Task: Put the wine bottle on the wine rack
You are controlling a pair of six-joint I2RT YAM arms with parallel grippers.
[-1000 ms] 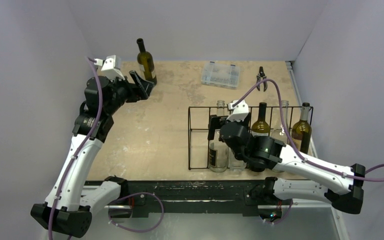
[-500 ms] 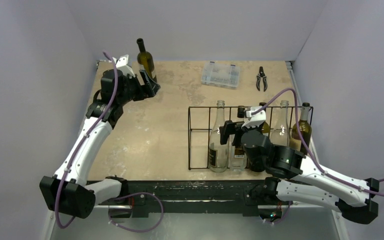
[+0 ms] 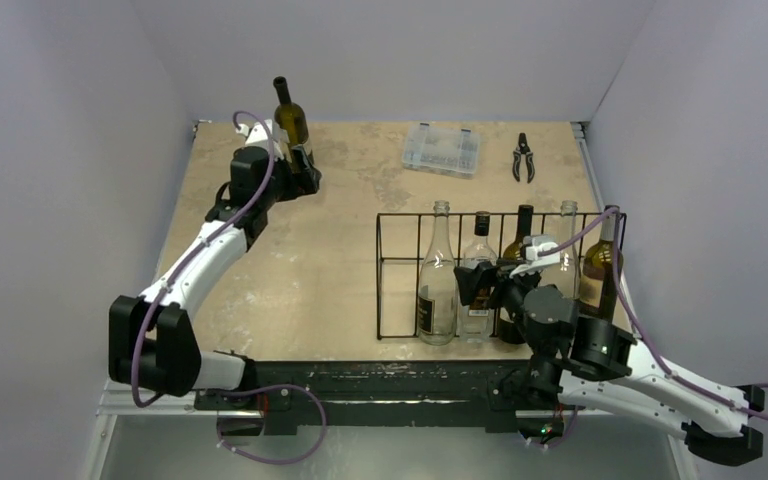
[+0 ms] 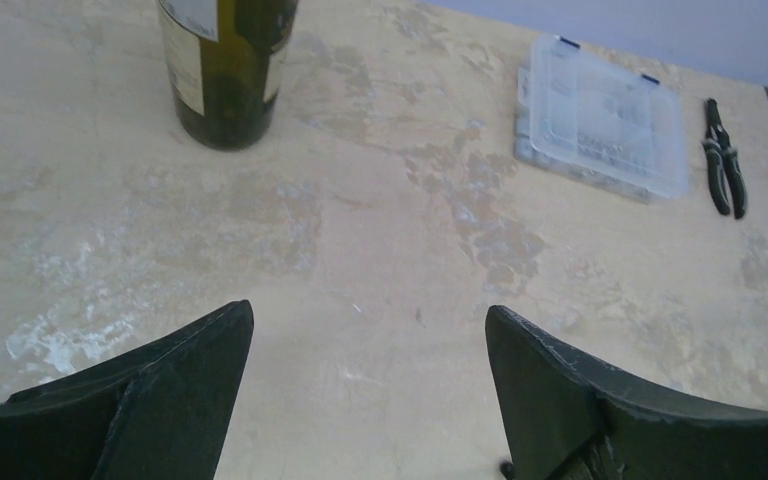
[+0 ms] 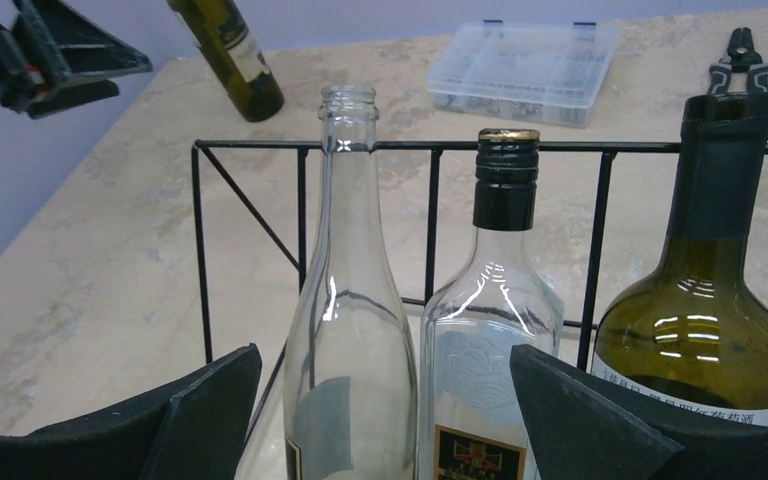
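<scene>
A dark green wine bottle [image 3: 290, 125] stands upright at the table's far left, apart from the rack. My left gripper [image 3: 302, 172] is just in front of it, open. In the left wrist view the bottle [image 4: 225, 70] is ahead and to the left of the gripper [image 4: 370, 315], and only bare table lies between the fingers. The wine rack [image 3: 400, 216], a black wire frame, stands right of centre and holds several bottles. Its leftmost slot has no bottle. My right gripper [image 3: 485, 285] is open at the rack's near side. In the right wrist view that gripper [image 5: 385, 360] faces a clear bottle [image 5: 350, 300] and a black-capped bottle [image 5: 495, 320].
A clear plastic compartment box [image 3: 443, 148] and black pliers [image 3: 523, 157] lie at the back of the table. A dark green bottle stands at the rack's right end. The walls stand close on the left and right.
My left arm has stretched toward the far bottle and its jaws have widened. My right arm has drawn back from the rack toward the near edge, still open.
</scene>
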